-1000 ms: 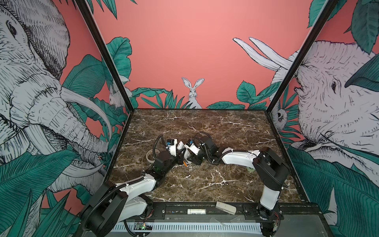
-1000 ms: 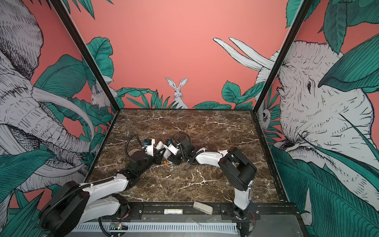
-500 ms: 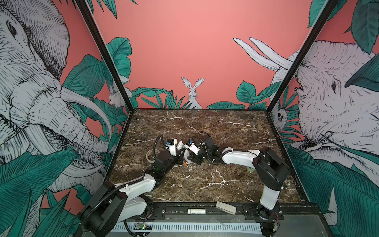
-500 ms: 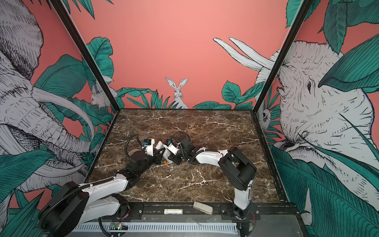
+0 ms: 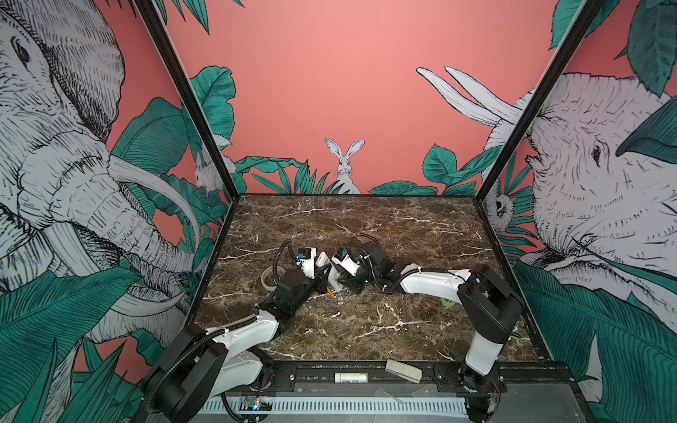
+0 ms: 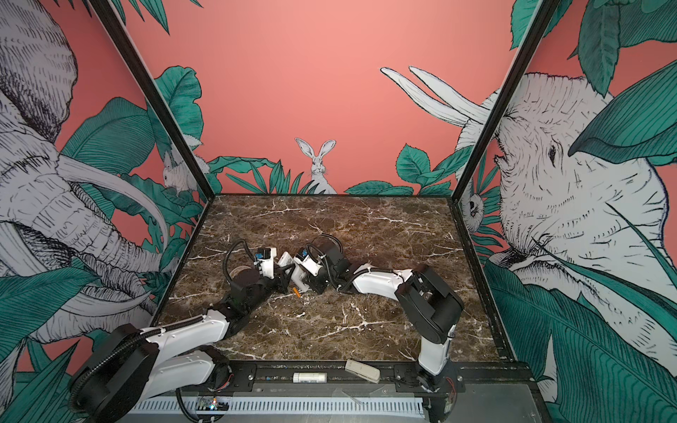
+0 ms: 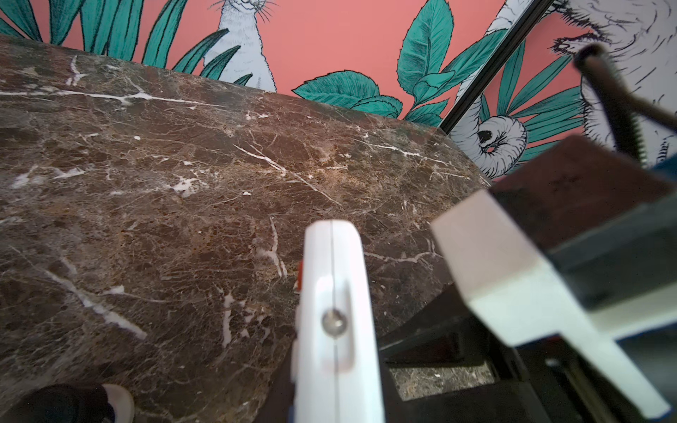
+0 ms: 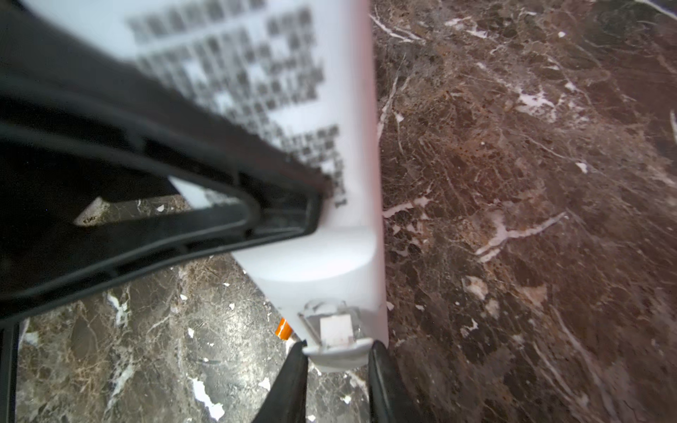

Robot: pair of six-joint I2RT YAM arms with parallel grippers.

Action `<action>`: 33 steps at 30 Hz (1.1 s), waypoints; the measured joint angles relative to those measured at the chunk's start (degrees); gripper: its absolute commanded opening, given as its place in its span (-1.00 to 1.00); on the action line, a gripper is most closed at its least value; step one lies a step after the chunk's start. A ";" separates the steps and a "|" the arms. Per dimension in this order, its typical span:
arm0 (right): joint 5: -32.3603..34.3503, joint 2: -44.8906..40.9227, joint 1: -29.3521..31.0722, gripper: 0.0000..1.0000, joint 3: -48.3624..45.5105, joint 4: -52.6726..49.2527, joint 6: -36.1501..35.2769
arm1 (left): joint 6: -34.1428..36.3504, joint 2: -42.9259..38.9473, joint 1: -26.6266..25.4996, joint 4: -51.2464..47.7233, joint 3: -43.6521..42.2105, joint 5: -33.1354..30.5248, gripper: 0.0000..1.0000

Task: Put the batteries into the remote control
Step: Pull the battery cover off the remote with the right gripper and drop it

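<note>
The white remote control [image 5: 322,260] [image 6: 284,260] hangs tilted above the middle of the table, between the two arms. My left gripper [image 5: 324,275] [image 7: 337,373] is shut on its body, which shows edge-on in the left wrist view as the remote control [image 7: 335,293]. One left finger [image 8: 219,164] crosses the printed label on the remote's back [image 8: 311,110]. My right gripper [image 8: 337,353] [image 5: 340,284] is shut on the remote's lower end, with a black fingertip on either side of the small clip there. One orange battery [image 5: 330,292] [image 6: 297,292] [image 8: 284,328] lies on the marble just below, partly hidden by the remote.
A tape roll [image 5: 269,280] lies on the table to the left of the left wrist. A white cylinder [image 5: 351,376] and a grey block [image 5: 403,370] lie on the front rail. A small green thing [image 5: 447,302] shows by the right arm's elbow.
The right gripper's jaws have come together on the remote's lower end. Both arms have hardly shifted and the left grip is the same.
</note>
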 measured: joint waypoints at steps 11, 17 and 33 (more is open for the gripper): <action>3.19 -6.23 -2.51 -0.50 -1.31 -2.29 2.51 | 0.07 0.15 0.02 -0.26 0.31 0.00 -0.95; 7.08 -6.49 -5.31 -0.47 0.87 -9.99 5.27 | 0.07 0.11 0.02 -0.26 0.31 -0.02 -0.95; 13.09 -10.27 -4.55 -0.36 -5.29 -21.07 16.59 | 0.35 -0.79 0.00 -1.49 0.31 -0.04 -0.95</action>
